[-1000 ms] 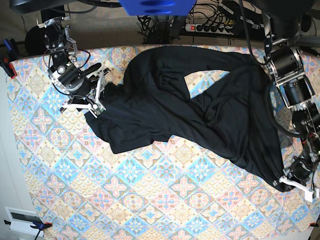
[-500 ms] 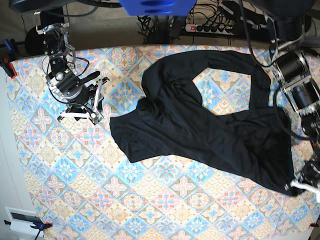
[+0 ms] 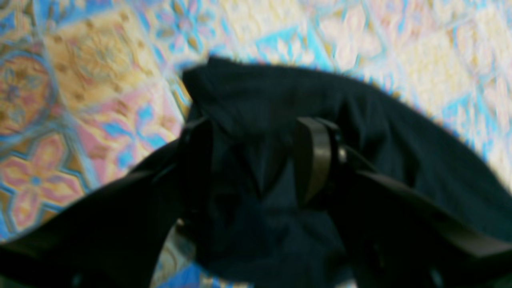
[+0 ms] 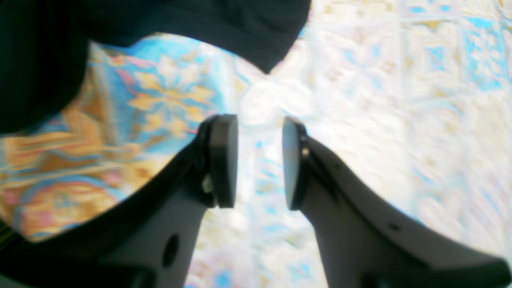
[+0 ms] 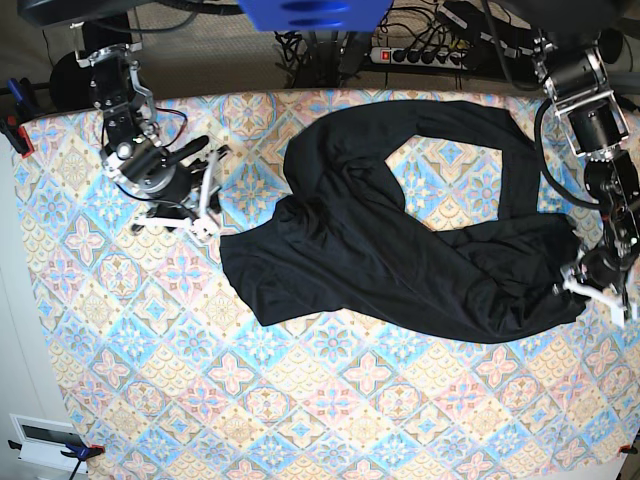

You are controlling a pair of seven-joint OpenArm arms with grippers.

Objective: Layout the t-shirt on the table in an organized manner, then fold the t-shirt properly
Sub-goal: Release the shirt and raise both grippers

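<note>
The black t-shirt [image 5: 400,270] lies crumpled across the middle and right of the table [image 5: 300,400], with a loop of fabric toward the far edge. My left gripper [image 5: 595,290] hovers at the shirt's right end. In the left wrist view its jaws [image 3: 254,132] stand apart, and loose t-shirt [image 3: 260,92] fabric lies between and under them on the table [image 3: 100,80]. My right gripper [image 5: 212,195] hovers left of the shirt, apart from it. It is open [image 4: 258,132] with only table [image 4: 380,80] between its fingers. The t-shirt [image 4: 200,20] edge shows beyond the fingertips.
A power strip [image 5: 420,55] and cables lie behind the far edge. A blue part [image 5: 315,12] hangs at the top centre. Clamps [image 5: 15,130] hold the cloth at the left edge. A white box [image 5: 45,440] sits off the front-left corner.
The shirt's left part slid right. The left gripper moved from the front-right corner toward the far side, dragging the hem, and its jaws spread apart.
</note>
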